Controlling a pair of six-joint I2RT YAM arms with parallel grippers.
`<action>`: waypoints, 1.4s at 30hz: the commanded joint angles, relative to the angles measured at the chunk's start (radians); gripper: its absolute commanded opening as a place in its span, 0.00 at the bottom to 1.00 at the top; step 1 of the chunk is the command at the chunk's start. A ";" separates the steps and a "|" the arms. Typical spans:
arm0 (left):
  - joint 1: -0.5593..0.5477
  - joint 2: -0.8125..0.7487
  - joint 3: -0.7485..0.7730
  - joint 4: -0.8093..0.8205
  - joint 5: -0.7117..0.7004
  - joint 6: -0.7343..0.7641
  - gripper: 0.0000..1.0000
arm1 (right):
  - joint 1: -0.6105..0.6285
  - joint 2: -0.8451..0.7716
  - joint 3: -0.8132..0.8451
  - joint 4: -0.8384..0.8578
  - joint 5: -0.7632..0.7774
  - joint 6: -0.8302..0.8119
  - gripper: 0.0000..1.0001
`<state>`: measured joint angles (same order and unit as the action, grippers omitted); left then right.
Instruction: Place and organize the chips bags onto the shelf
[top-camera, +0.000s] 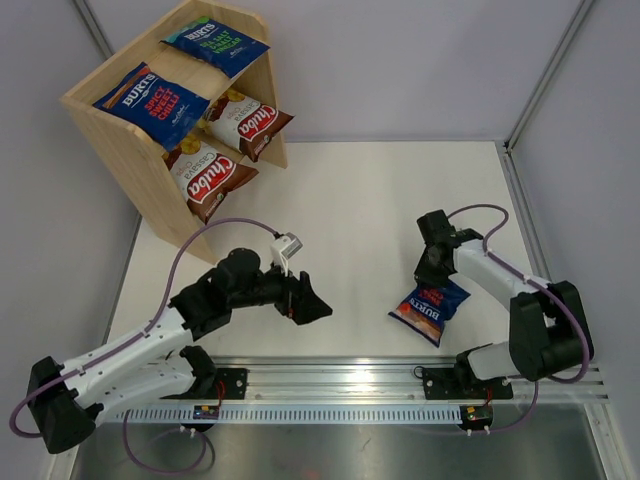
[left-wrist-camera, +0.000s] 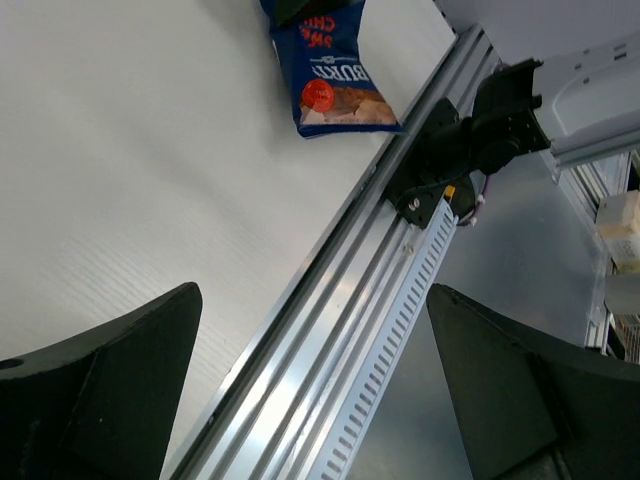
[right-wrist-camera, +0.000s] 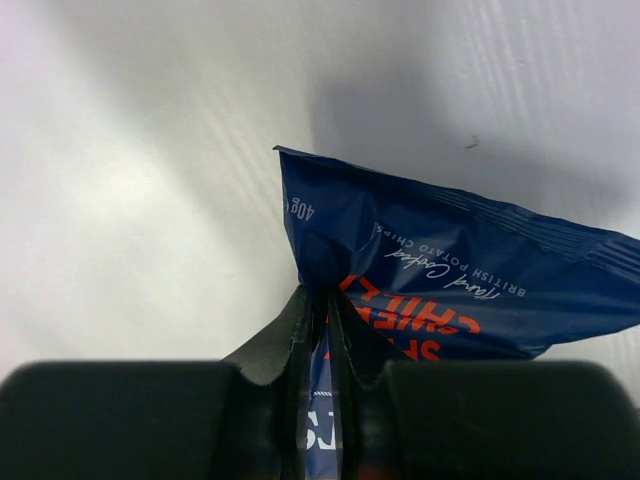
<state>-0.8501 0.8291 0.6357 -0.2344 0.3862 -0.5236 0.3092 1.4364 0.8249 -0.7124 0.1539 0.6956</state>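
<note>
A blue Burts bag (top-camera: 430, 309) with red lettering lies at the table's near right. My right gripper (top-camera: 432, 278) is shut on its upper edge; the right wrist view shows the fingers (right-wrist-camera: 300, 330) pinching the blue bag (right-wrist-camera: 440, 270). The bag also shows in the left wrist view (left-wrist-camera: 335, 70). My left gripper (top-camera: 310, 305) is open and empty, near the table's front rail, left of that bag. The wooden shelf (top-camera: 105, 120) stands at the far left. Two blue Burts bags (top-camera: 152, 103) (top-camera: 216, 42) lie on its top tier and two Chuba bags (top-camera: 208, 175) (top-camera: 248, 122) on its lower tier.
A metal rail (top-camera: 340, 385) runs along the near edge of the white table (top-camera: 380, 210). Grey walls close in the back and sides. Purple cables loop off both arms.
</note>
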 joint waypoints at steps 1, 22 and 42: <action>-0.010 0.033 -0.050 0.185 -0.049 -0.045 0.99 | 0.016 -0.125 0.010 0.103 -0.065 0.048 0.00; -0.119 0.482 0.209 0.380 -0.319 0.119 0.99 | 0.140 -0.264 0.255 0.172 -0.125 -0.031 0.00; -0.260 0.616 0.107 0.920 -0.790 0.135 0.90 | 0.169 -0.389 0.209 0.355 -0.174 0.134 0.00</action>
<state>-1.0931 1.4380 0.7712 0.4892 -0.2848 -0.4221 0.4686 1.0966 1.0241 -0.4557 -0.0284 0.7700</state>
